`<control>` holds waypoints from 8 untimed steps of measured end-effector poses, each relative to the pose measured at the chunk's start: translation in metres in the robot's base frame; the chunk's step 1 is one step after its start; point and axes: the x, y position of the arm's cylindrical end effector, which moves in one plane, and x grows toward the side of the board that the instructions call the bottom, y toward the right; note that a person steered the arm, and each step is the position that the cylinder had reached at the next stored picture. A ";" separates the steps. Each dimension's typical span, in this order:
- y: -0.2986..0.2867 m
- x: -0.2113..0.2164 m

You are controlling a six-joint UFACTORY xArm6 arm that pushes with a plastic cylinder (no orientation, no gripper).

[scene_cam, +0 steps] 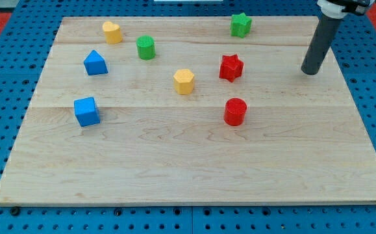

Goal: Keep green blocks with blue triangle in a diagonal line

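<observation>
The blue triangle lies at the view's left, upper part of the wooden board. A green cylinder sits up and to the right of it. A green star sits near the view's top, right of centre. My tip rests on the board at the view's right, well to the right of and below the green star, touching no block.
A yellow heart lies at the top left. A yellow hexagon is near the centre. A red star and a red cylinder lie right of centre. A blue cube is at the left.
</observation>
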 end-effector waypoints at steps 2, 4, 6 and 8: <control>0.000 0.002; -0.019 -0.085; -0.062 -0.163; -0.217 -0.099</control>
